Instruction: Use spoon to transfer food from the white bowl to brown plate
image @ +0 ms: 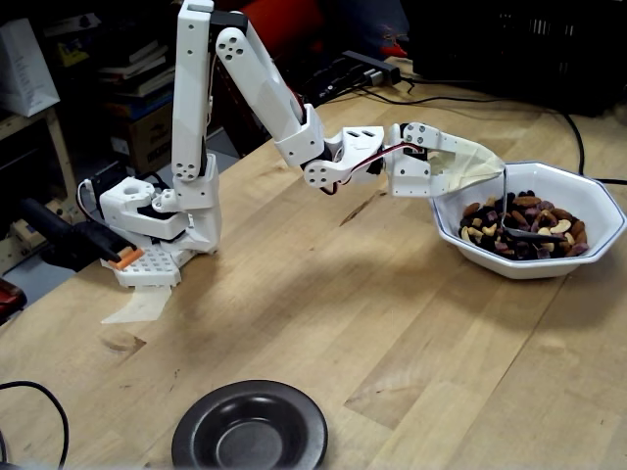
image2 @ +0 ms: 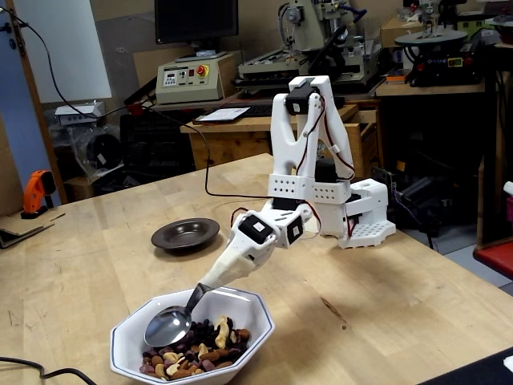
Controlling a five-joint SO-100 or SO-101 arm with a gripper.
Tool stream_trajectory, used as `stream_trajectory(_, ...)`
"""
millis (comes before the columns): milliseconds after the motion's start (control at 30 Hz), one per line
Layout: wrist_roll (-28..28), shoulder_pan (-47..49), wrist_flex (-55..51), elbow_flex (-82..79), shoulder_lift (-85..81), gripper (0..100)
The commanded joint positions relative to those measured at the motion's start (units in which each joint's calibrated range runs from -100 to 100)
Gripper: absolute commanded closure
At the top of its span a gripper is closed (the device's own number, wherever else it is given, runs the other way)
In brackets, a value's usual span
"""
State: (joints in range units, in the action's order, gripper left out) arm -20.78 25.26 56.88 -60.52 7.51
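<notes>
In one fixed view, the end effector (image: 487,162) reaches over the far-left rim of the white bowl (image: 588,191) at the right of the surface (image: 392,323), closed on the handle of the spoon (image: 524,232), whose scoop lies among the food (image: 549,227). The brown plate (image: 250,431) sits well apart at the near left; a long carry could shed nuts if the scoop tilts.

In the other fixed view, the end effector (image2: 210,279) holds the spoon (image2: 168,326) with its scoop looking empty against the bowl's left wall (image2: 128,341), beside the food (image2: 200,353). Lifting now would likely bring up nothing. The plate (image2: 186,234) lies farther back.
</notes>
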Motion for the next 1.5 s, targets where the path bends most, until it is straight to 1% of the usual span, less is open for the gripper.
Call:
stream_trajectory(0,-0.2,-0.66,0.11,2.03,-0.45,96)
stream_trajectory(433,-0.15,-0.74,0.74,-3.28,0.15,96)
stream_trajectory(667,-0.15,-0.66,0.9,-2.66,10.59,96)
stream_trajectory(767,-0.15,0.08,3.19,-2.66,14.69,96)
stream_trajectory(867,0.2,0.23,6.2,-2.66,15.38,96)
stream_trajectory(1133,0.34,0.23,7.94,-2.58,15.29,96)
stream_trajectory(1233,1.51,0.23,7.94,-2.58,15.21,96)
stream_trajectory(1467,6.5,0.23,8.25,-2.58,15.21,96)
